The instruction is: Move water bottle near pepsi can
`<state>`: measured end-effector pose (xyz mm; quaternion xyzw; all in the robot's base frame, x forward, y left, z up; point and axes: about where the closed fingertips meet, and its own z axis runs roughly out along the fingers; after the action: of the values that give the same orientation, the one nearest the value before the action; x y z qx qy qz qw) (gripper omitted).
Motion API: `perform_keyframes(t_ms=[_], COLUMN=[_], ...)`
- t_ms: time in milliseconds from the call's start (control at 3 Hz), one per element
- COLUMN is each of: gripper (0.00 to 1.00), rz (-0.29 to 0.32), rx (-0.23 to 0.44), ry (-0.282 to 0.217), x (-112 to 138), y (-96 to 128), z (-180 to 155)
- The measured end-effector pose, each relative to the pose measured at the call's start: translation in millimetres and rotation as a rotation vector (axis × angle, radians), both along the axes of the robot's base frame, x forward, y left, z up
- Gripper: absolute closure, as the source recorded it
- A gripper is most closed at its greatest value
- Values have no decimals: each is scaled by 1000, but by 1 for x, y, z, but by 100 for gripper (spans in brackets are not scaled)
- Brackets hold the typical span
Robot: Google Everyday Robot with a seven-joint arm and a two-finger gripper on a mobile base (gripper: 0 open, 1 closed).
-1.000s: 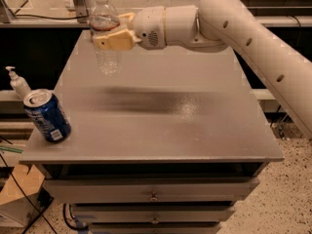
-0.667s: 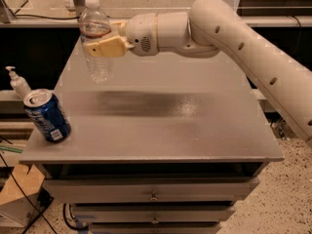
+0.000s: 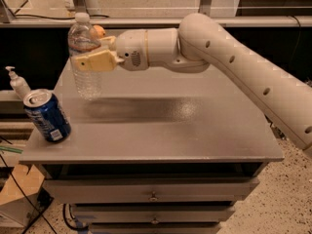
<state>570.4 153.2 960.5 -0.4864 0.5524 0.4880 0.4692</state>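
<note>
Water bottle (image 3: 87, 84) is the thing to be moved, and it hangs upright in the claw over the back left part of the grey table (image 3: 195, 140). It looks to be clear of the top, though I cannot tell for sure that its base is off the surface.

Furthest left, a small white pump bottle (image 3: 17, 82) stands beyond the table's edge. Just right of it, the blue can (image 3: 47, 116) stands at the front left corner, leaning a little. The bottle is near the can, up and to its right, but apart from it.

The claw (image 3: 90, 60) is closed round the bottle's upper half, one tan finger (image 3: 95, 62) lying across the front just under the dark band. The pale arm (image 3: 234, 67) runs off to the right.

I judge the bottle light and thin-walled: it looks empty or nearly so, and would dent under a hard squeeze and tip easily when let go. Smooth plastic may slip, so a hold high on the ribbed body near the band seems sound. It should be set down flat and beside the can without knocking it.
</note>
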Motion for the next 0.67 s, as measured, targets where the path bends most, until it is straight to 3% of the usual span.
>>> perform_keyframes(t_ms=[333, 667], gripper=[84, 61], rz=[2, 9], rx=[-9, -77], ry=[17, -5], x=[-9, -17], y=[4, 8], z=[-14, -30])
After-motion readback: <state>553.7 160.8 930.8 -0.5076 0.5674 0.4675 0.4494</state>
